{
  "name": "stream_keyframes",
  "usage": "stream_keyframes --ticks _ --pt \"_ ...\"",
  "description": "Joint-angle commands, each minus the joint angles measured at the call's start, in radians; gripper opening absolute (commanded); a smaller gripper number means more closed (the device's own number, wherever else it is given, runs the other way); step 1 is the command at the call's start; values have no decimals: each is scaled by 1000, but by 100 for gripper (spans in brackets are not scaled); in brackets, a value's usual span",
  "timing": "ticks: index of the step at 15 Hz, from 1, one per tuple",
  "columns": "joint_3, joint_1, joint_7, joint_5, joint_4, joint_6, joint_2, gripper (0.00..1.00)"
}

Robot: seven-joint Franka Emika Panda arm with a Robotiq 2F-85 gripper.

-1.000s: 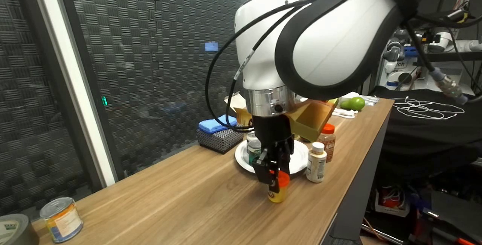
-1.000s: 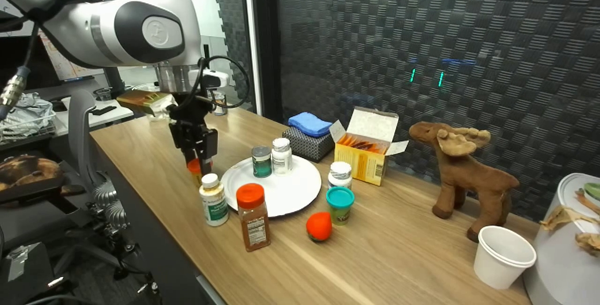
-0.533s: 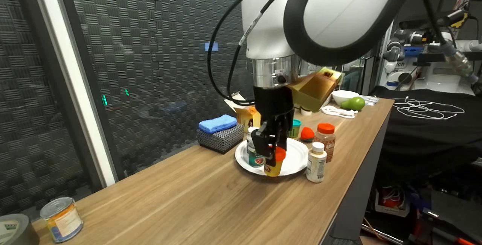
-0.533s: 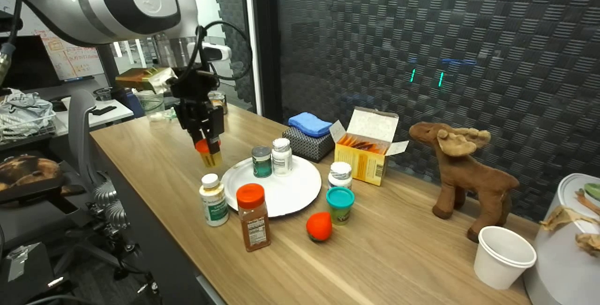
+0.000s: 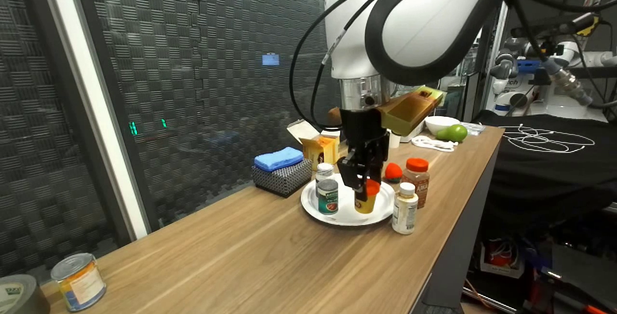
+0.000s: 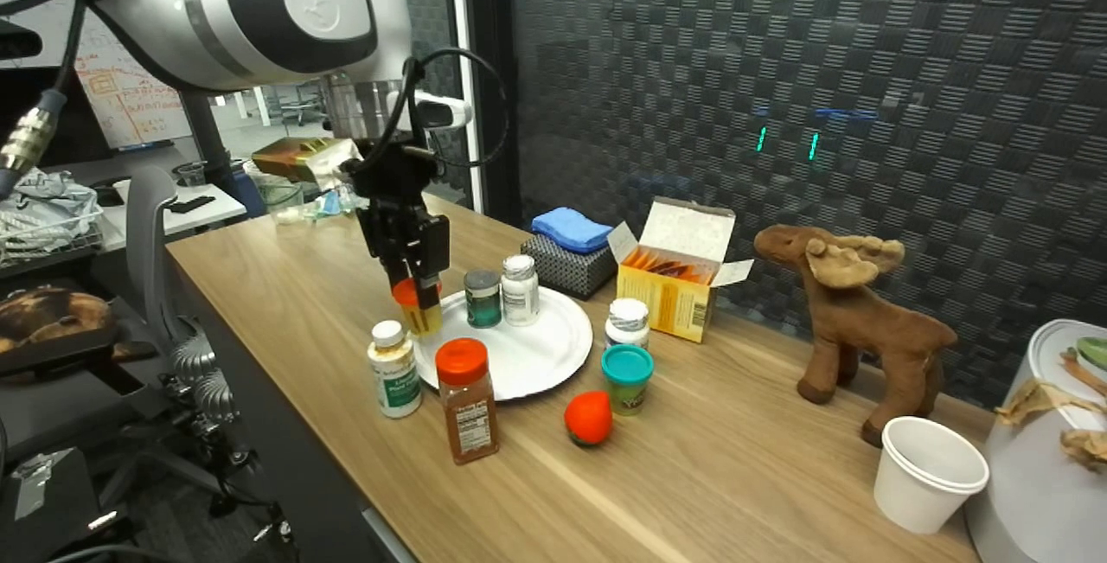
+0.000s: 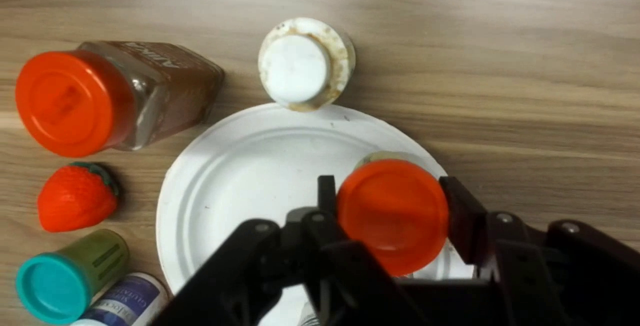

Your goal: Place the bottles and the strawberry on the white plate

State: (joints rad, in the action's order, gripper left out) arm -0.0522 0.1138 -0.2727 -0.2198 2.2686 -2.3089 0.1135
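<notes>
Orange-capped squat bottle (image 7: 392, 231) is clasped by the gripper (image 7: 390, 203), one jaw on either side of its cap; it is roughly upright over the white plate (image 7: 235, 181), which lies beneath the jaws, but near the rim; whether its base touches down I cannot tell; letting go here looks to me the main danger, since the sloping rim could catch one edge of the base and topple it outward; pressing on that rim might also tilt the plate and unsettle the green-labelled bottle (image 6: 483, 299) and white bottle (image 6: 520, 291) standing on it, to one side of the jaws; neither shows clearly in the wrist view, so a sideways shift could clip them unnoticed.

On the opposite side, near the jaws, the white-capped bottle (image 6: 395, 373) stands just off the plate; a careless retreat that way would probably knock it over; the tall spice jar (image 6: 467, 403), farther out from the jaws, could fall likewise; the strawberry (image 6: 589, 418), teal-capped tub (image 6: 628, 380) and blue-labelled bottle (image 7: 122, 301) are across the plate, well apart from the jaws; they sit close together, so a reach for the rounded fruit may nudge its neighbours; set on the rim, it could roll off.
</notes>
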Motion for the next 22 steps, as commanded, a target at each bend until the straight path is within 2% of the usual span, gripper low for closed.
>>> stream_keyframes --ticks 1,13,14,15,16,19,22 --pt "12 -12 6 -13 -61 5 51 29" --pt "10 -2 60 19 -153 25 177 29" --pt "10 -2 62 20 -152 24 176 35" --pt "11 -4 65 23 -151 28 164 79" --pt "12 -4 64 24 -144 21 153 79" --pt "17 -6 51 21 -111 3 87 99" --pt "31 -10 1 11 -88 9 10 100"
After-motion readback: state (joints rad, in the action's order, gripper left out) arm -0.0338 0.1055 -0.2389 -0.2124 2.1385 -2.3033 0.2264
